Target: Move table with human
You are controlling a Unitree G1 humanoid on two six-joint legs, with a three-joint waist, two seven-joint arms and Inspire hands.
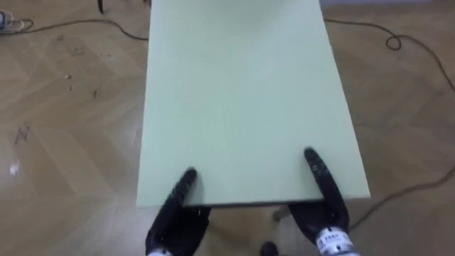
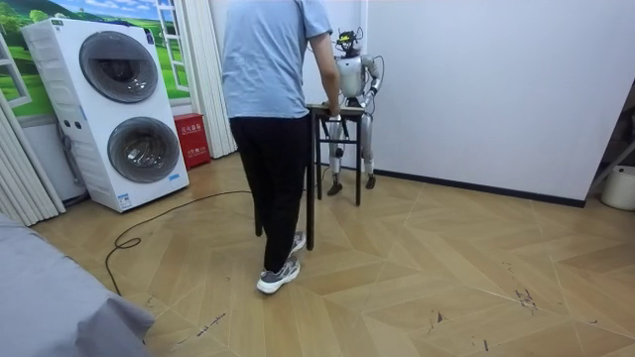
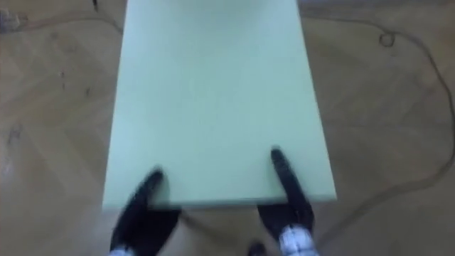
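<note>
A pale green tabletop stretches away from me over the wooden floor. My left hand grips its near edge at the left, thumb lying on top and palm below the edge. At the right of that edge my right hand holds the same way. In the room view I stand at the far end of the table, close to the white wall. A person in a light blue shirt and dark trousers stands at the other end, one hand on the tabletop.
Dark cables trail over the floor on both sides of the table. Stacked washing machines and a red box stand at the room view's left, a white bucket at its right. Open parquet lies in front.
</note>
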